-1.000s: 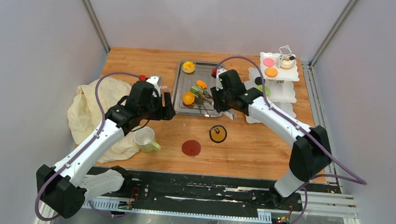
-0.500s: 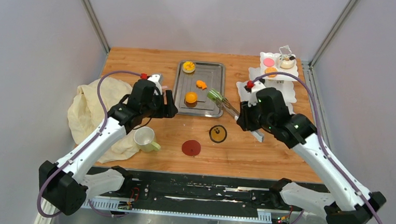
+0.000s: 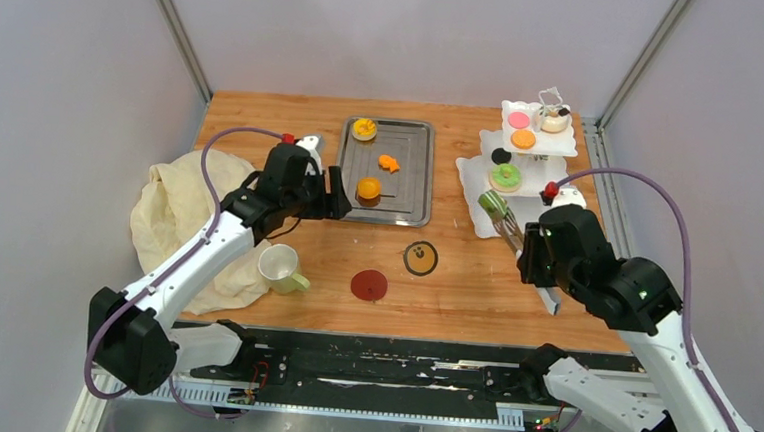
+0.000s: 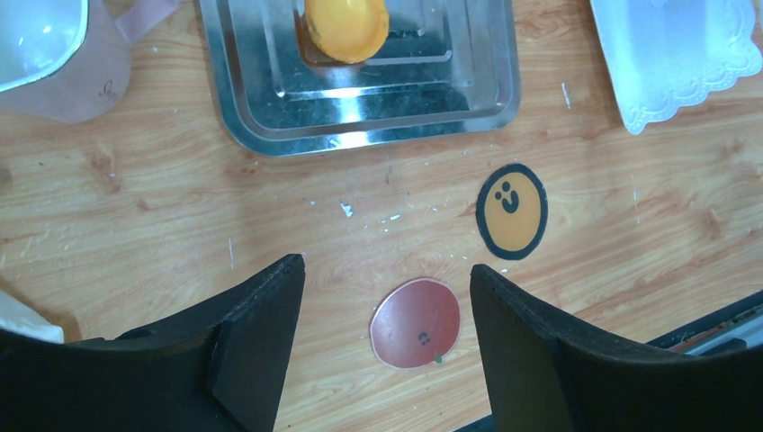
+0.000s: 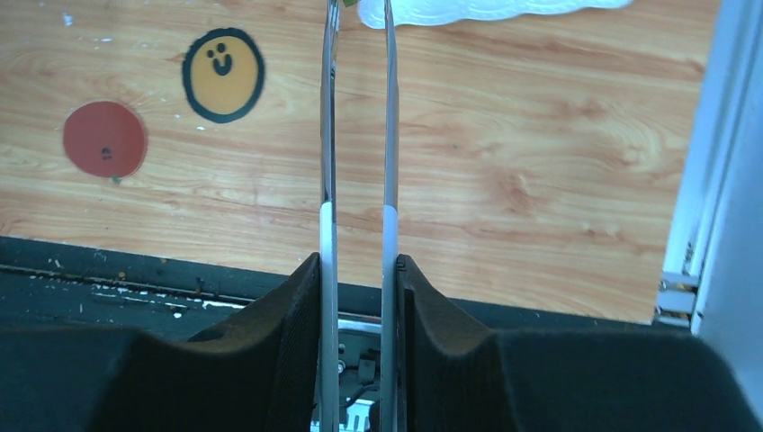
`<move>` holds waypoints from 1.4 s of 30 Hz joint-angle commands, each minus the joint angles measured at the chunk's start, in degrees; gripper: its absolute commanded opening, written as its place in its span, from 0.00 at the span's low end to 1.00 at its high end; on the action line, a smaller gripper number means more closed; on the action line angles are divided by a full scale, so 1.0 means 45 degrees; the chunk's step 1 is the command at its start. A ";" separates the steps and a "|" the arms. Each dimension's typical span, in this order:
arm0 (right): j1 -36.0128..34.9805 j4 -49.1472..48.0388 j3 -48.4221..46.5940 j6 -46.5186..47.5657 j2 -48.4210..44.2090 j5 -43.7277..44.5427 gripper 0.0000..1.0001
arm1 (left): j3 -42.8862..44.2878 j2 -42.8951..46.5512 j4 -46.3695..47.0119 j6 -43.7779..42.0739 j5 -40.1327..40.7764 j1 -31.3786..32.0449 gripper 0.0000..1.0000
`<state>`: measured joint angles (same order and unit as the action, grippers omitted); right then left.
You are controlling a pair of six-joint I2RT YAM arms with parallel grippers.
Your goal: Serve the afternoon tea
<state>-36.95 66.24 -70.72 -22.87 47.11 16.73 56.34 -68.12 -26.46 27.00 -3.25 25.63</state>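
Observation:
My right gripper (image 3: 529, 253) is shut on the metal tongs (image 5: 357, 135). The tongs pinch a green pastry (image 3: 492, 202) at the front left corner of the white tiered stand (image 3: 536, 172). The stand holds a pink disc (image 3: 518, 119), an orange tart (image 3: 523, 138) and a green donut (image 3: 506, 177). My left gripper (image 3: 331, 195) is open and empty, above the table by the steel tray (image 3: 418, 130). Up to three orange tarts lie in the tray; one (image 4: 346, 27) shows ahead of my left gripper (image 4: 387, 297). A red coaster (image 3: 369, 284) and an orange coaster (image 3: 420, 257) lie on the table. A pale mug (image 3: 278, 267) stands front left.
A cream cloth (image 3: 173, 213) lies bunched at the left, under my left arm. A pink mug (image 4: 54, 54) shows at the tray's left side in the left wrist view. Grey walls close in the table on three sides.
My right arm has swung right from the tray to the stand, carrying the tongs and the green pastry. My left gripper has shifted slightly toward the tray.

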 commanded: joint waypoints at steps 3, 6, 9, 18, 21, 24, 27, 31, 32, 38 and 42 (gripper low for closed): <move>0.0126 0.2019 -0.1464 -0.1331 -0.0289 0.2737 0.01 | 0.0778 -0.0210 0.0116 -0.0549 0.0241 -0.0087 0.72; 0.0140 0.2461 -0.1864 -0.1692 -0.0269 0.3517 0.01 | 0.0780 -0.0239 0.0111 -0.0530 0.0090 -0.0079 0.72; 0.0145 0.2478 -0.2167 -0.1817 -0.0130 0.4072 0.01 | 0.0552 -0.0096 0.0384 -0.0347 -0.0128 -0.0089 0.72; 0.0403 0.1470 -0.1987 -0.1409 0.0465 0.5088 0.01 | 0.0132 0.0331 0.0479 -0.0312 -0.0179 -0.0089 0.72; 0.0771 0.0747 -0.1524 -0.0955 0.0478 0.4594 0.01 | 0.0046 0.0505 0.0378 -0.0355 -0.0086 -0.0089 0.72; 0.1415 0.0082 -0.1086 -0.0499 0.0516 0.3967 0.01 | -0.0083 0.0632 0.0360 -0.0356 -0.0031 -0.0089 0.72; 0.2304 -0.0671 -0.0759 0.0042 0.0509 0.3150 0.01 | -0.0150 0.0716 0.0316 -0.0356 0.0013 -0.0088 0.72; 0.3407 -0.1506 -0.0374 0.0776 0.0626 0.2136 0.01 | -0.0214 0.0793 0.0314 -0.0356 0.0062 -0.0075 0.72; 0.3624 -0.1679 -0.0319 0.0944 0.0698 0.1738 0.01 | -0.0200 0.0790 0.0313 -0.0356 0.0058 -0.0085 0.72; 0.4493 -0.2518 -0.0272 0.1802 0.1275 0.0973 0.01 | -0.0247 0.0954 0.0294 -0.0352 0.0150 -0.0084 0.72; 0.5013 -0.3265 -0.0056 0.2129 0.1612 0.0497 0.01 | -0.0372 0.1074 0.0228 -0.0356 0.0155 -0.0089 0.72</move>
<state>-17.08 57.52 -71.94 -16.60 53.69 21.80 55.66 -64.90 -25.82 25.71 -3.20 25.63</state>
